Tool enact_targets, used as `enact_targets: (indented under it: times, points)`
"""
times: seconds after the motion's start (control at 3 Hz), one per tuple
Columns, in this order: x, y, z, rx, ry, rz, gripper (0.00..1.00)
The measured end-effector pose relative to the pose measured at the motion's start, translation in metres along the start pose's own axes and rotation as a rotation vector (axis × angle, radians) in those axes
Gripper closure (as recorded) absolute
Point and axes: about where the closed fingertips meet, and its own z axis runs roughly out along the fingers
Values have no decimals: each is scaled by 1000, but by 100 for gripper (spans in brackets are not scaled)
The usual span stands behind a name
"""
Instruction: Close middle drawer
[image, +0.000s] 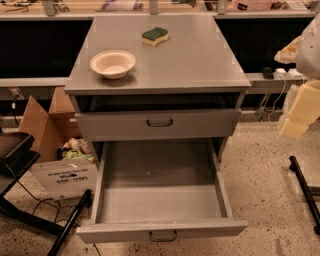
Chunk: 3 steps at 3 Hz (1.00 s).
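Observation:
The middle drawer (161, 231) is pulled far out toward me. It has a wide, low grey front panel, a small dark loop handle (163, 236) and a long grey tray (159, 180) with nothing in it. Above it, a drawer with a taller front panel (159, 123) stands slightly out from the grey cabinet. My gripper (295, 125) is at the right edge of the view, cream-coloured, hanging to the right of the cabinet at a height well above its top. It touches nothing.
A cream bowl (112, 63) and a green-and-yellow sponge (154, 36) sit on the cabinet top (200, 60). An open cardboard box (56, 155) stands to the left on the floor. Black stand legs lie at the lower left (67, 227) and at the right (305, 192).

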Motion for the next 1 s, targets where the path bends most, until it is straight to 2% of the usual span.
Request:
enact_targets:
  times: [0.33,0.67,1.0]
  points:
    - [0,0,0,0,0,0,0]
    - [7,13,18,-23,17,28,0]
    - [22,41,40,8,58,44,0]
